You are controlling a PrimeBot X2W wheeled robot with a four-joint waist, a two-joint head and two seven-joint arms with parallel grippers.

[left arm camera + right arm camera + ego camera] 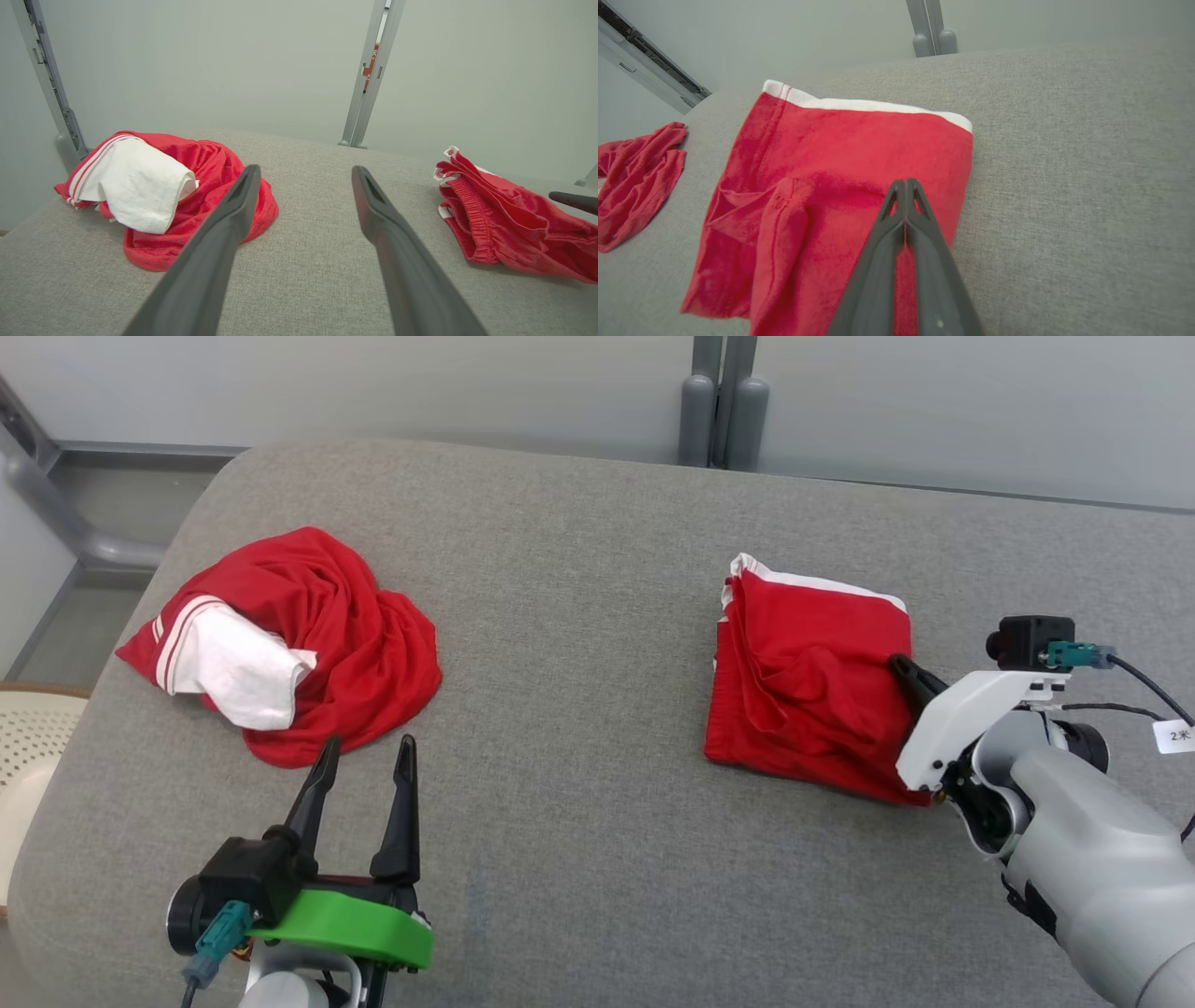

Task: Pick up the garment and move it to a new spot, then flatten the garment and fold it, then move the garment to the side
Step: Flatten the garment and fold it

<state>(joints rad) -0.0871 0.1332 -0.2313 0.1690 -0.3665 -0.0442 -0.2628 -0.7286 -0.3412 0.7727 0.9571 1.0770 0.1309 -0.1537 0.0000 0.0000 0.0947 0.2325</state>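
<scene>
A folded red garment (803, 672) (504, 224) (850, 149) with a white edge lies flat on the right of the grey cushioned surface (579, 728). My right gripper (901, 663) (906, 183) is shut, its fingers pressed together with the tips resting on the garment's near right part; no fabric shows between them. A crumpled red garment with a white sleeve (317, 635) (219, 163) (630, 177) lies heaped on the left. My left gripper (367, 747) (306, 172) stands open just in front of that heap, holding nothing.
The grey surface ends at a rounded edge on the left, where a cream perforated chair (28, 737) stands below. Grey posts (719, 411) and a pale wall rise behind the back edge. Bare cushion lies between the two garments.
</scene>
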